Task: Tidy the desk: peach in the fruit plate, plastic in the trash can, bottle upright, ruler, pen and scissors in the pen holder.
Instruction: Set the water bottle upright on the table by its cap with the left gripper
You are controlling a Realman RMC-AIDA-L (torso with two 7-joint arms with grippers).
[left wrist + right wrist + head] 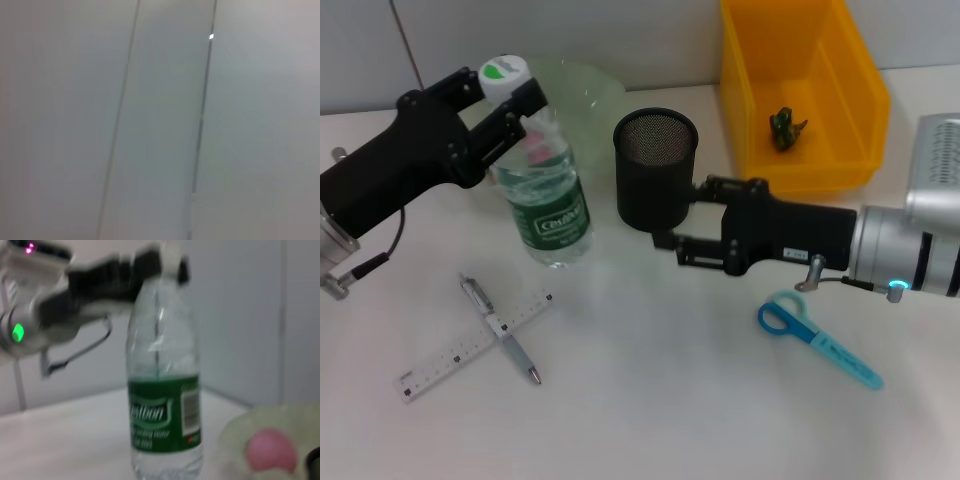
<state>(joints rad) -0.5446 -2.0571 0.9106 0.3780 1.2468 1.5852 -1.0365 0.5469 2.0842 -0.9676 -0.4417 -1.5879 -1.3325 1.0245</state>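
A yellow bin [805,95] is seen at the back right of the white table [650,400], and a small dark green crumpled piece [785,126] lies inside it. Left of the bin, a black mesh pen holder [655,170] stands upright; nothing can be made out inside it. Behind the bottle a pale green plate [590,85] is placed, and in the right wrist view a pink peach [271,450] is shown lying in that plate [235,432].

The clear plastic bottle [542,180] is held upright, or nearly so, above the table, just left of the pen holder. It carries a green label and a white cap with a green mark, and the same bottle [165,390] fills the middle of the right wrist view.

The left gripper [510,90] is held at the bottle's neck and cap, with its 2 fingers pressed against either side just under the cap; it [160,265] is also seen, blurred, in the right wrist view. The right gripper [675,215] is held in the air in front of the pen holder, its 2 fingers spread apart and touching nothing.

On the front left of the table, 1 pen [500,330] lies crossed over 1 clear ruler [475,345]. Blue scissors [817,340] lie at the front right, below the right arm. Only blank pale wall is shown by the left wrist view.
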